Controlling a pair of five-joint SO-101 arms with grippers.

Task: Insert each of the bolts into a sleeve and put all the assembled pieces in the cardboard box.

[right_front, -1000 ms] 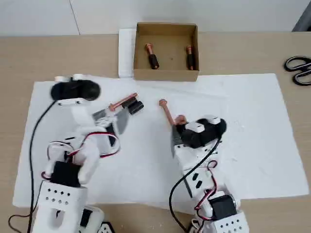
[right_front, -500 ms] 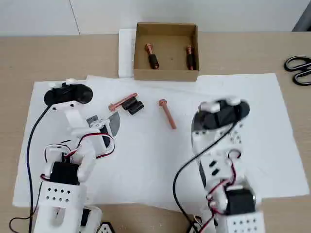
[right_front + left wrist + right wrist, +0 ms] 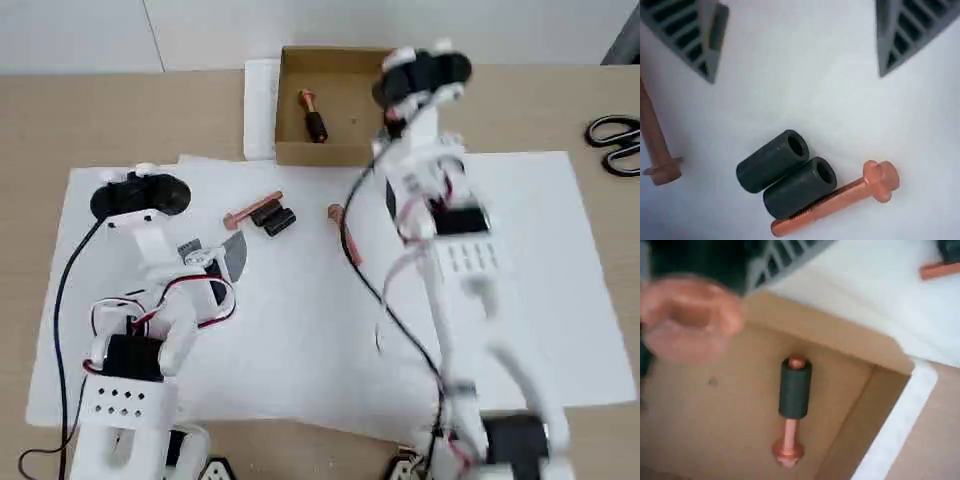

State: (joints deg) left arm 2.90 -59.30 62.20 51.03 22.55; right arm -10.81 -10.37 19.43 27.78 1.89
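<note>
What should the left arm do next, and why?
Probably lower the left gripper, which is open, onto the outer sleeve: it lies free on one side, while the other sleeve has a bolt against it.

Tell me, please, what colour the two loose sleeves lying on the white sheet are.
The sleeves are matte black, shown best in the left wrist view.
</note>
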